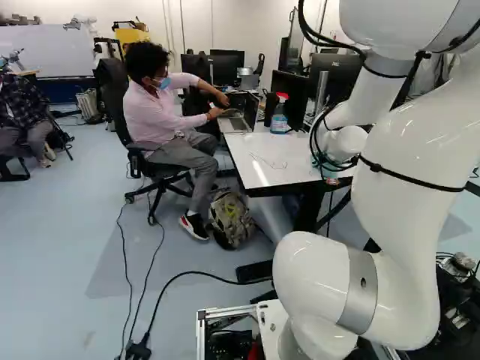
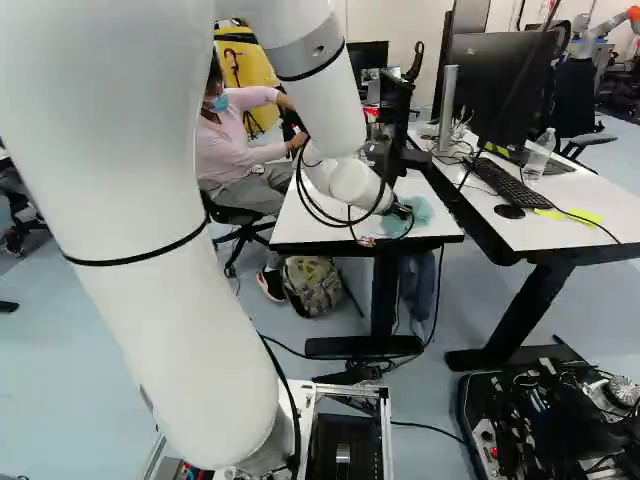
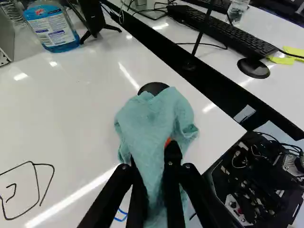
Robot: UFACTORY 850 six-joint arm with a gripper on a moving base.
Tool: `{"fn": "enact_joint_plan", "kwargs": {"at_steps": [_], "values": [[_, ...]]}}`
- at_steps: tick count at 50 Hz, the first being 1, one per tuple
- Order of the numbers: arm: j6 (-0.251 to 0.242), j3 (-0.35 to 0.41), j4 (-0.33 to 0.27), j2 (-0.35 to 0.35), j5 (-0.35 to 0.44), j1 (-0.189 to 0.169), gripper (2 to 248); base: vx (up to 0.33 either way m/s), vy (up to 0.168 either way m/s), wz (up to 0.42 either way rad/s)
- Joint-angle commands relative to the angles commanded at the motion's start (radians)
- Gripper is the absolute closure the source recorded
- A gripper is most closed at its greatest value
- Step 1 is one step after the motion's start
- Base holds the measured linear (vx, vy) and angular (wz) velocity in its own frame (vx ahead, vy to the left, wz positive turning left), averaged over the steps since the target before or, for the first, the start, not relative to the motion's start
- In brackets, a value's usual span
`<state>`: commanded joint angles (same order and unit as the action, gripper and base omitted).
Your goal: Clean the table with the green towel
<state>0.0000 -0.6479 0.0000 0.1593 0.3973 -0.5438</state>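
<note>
The jaws (image 3: 153, 151) pinch the green towel (image 3: 149, 114), bunched between them and spreading ahead over the bench (image 3: 85, 104). Just beside them, a blue mark (image 3: 121, 220) is partly hidden. Farther out that side lies the black drawing (image 3: 35, 178), cut off; wiping it likely needs a sideways sweep. Ahead, the towel half covers a dark rounded thing (image 3: 153, 87), unclear.

The arm (image 1: 405, 225) is shiny white and round, with thin black straps (image 1: 409, 178), a grey ring (image 1: 361, 291) and loopy black wires (image 2: 299, 185). The gripper (image 2: 401, 209) has black fingers (image 3: 173, 156), small round screws (image 3: 188, 166) and some orange.
</note>
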Motion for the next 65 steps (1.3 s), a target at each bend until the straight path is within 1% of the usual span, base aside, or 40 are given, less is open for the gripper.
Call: {"fn": "enact_joint_plan", "kwargs": {"at_steps": [11,33,43,65], "values": [[0.000,0.035,0.000,-0.031,0.000,0.015,208,0.000,0.000,0.000],[0.000,0.146,0.000,-0.135,0.000,0.050,208,0.000,0.000,0.000],[0.000,0.175,0.000,-0.163,0.000,0.080,208,0.000,0.000,0.000],[0.000,0.212,0.000,-0.200,0.000,0.161,208,0.000,0.000,0.000]]}}
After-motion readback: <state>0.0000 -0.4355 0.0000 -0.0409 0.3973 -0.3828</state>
